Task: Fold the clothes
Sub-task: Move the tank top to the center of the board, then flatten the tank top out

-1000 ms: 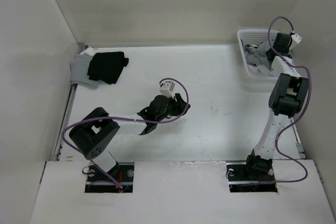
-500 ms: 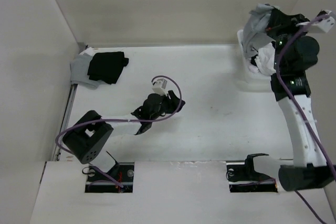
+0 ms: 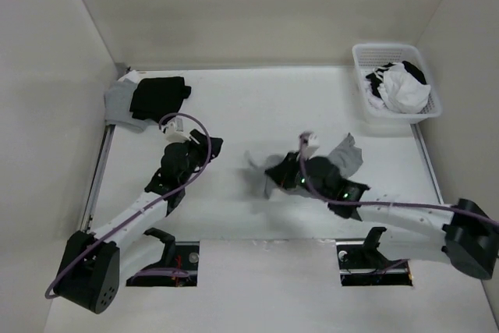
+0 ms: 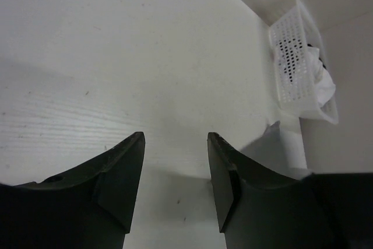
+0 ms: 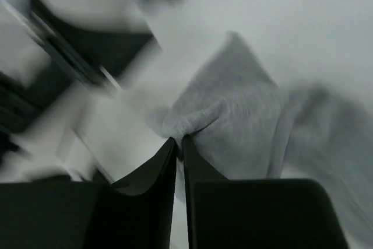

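The tank top (image 3: 344, 154) is plain mid-grey soft knit, strung out from the raised right gripper and trailing to the right over the table (image 3: 257, 107); the right gripper (image 5: 179, 139) pinches a fold of it; the left gripper (image 4: 175, 138) is half open, holding nothing.

Tank top (image 3: 347, 154) — basket (image 3: 398, 117) to table (image 3: 296, 99)

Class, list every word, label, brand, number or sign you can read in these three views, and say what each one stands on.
No readable text in any view.
The grey tank top, the black garment and the white basket show no print or label.
The white block on the left wrist is too small to show any writing.
The right wrist view is blurred.
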